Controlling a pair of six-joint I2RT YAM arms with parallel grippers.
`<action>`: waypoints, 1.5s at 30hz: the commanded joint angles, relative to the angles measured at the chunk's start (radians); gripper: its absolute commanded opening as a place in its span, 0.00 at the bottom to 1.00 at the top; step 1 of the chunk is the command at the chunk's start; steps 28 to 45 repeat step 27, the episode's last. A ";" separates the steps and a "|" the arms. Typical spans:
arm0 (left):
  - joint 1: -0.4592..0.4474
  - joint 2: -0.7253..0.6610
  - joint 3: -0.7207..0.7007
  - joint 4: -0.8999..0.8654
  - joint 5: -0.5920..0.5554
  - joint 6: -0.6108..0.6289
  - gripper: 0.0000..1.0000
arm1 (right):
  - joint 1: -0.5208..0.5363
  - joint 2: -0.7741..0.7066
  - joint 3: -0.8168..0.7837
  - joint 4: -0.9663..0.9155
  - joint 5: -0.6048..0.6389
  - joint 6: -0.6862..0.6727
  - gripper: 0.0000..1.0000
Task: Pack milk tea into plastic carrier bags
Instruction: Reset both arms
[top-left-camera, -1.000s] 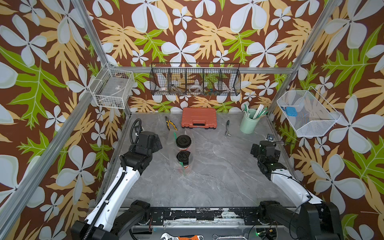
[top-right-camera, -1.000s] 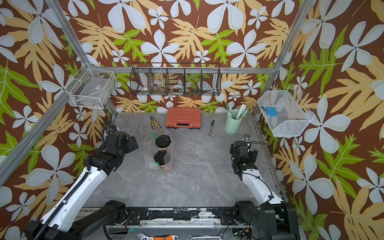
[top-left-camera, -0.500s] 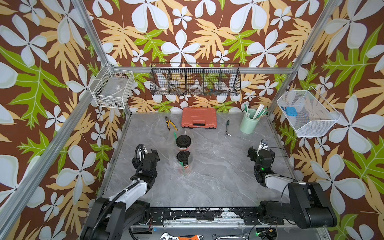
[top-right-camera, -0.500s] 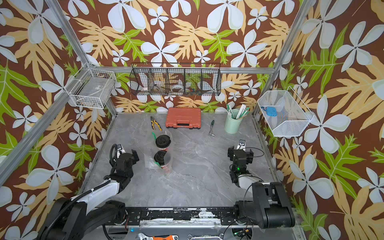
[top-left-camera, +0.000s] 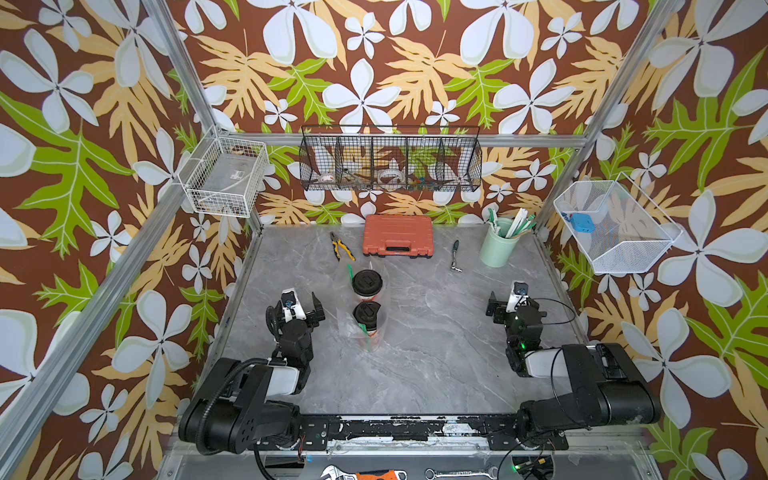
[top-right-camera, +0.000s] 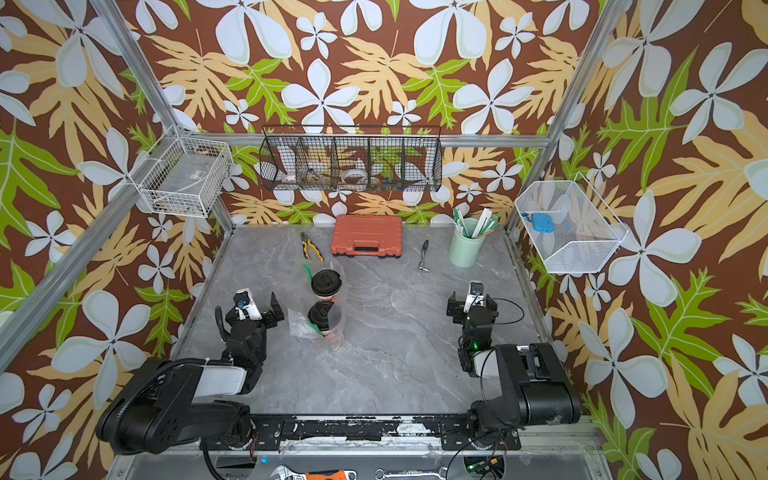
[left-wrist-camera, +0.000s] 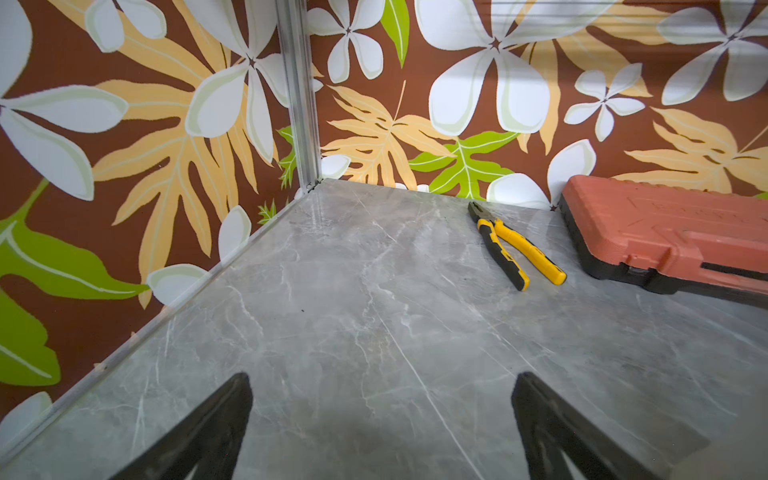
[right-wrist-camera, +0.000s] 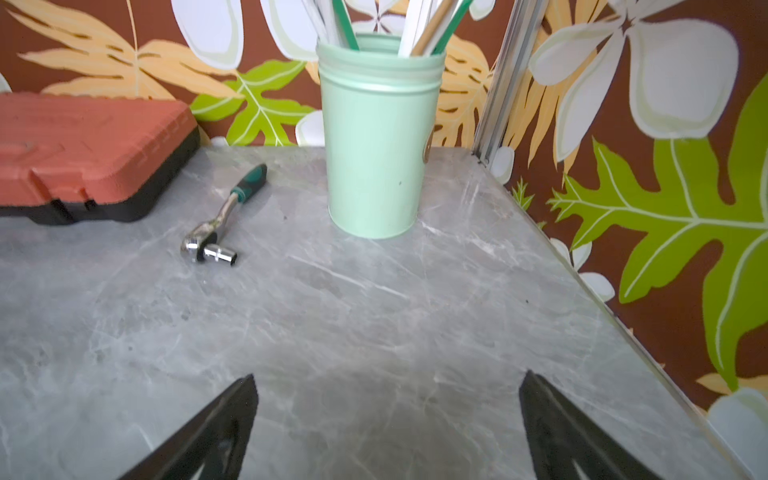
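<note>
Two milk tea cups with black domed lids stand mid-table in both top views, the far cup (top-left-camera: 367, 284) (top-right-camera: 327, 284) just behind the near cup (top-left-camera: 368, 318) (top-right-camera: 322, 318). Clear crinkly carrier bag film (top-left-camera: 345, 326) (top-right-camera: 298, 324) surrounds them, and a green straw shows beside each. My left gripper (top-left-camera: 293, 304) (top-right-camera: 254, 304) sits low to the left of the cups, open and apart from them. My right gripper (top-left-camera: 513, 301) (top-right-camera: 472, 301) is open near the right edge. In the wrist views the left gripper (left-wrist-camera: 382, 399) and the right gripper (right-wrist-camera: 386, 399) have only bare table between their fingers; the cups are out of view.
At the back lie an orange tool case (top-left-camera: 397, 235), yellow pliers (top-left-camera: 341, 246), a ratchet (top-left-camera: 456, 255) and a mint-green cup of straws (top-left-camera: 498, 245). Wire baskets hang on the walls. Wrenches (top-left-camera: 361, 473) lie below the front rail.
Both arms have drawn back toward the front and folded low. The left gripper has come down beside the cups. Both grippers stay open and the cups have not moved.
</note>
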 joint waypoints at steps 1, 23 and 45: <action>0.019 -0.021 0.041 -0.001 0.114 0.006 1.00 | 0.004 0.005 0.006 0.028 -0.003 -0.011 1.00; 0.049 -0.001 0.041 0.046 0.144 0.000 1.00 | 0.003 0.010 0.010 0.025 -0.004 -0.012 1.00; 0.049 0.000 0.041 0.046 0.145 0.000 1.00 | 0.003 0.003 0.007 0.025 -0.004 -0.010 1.00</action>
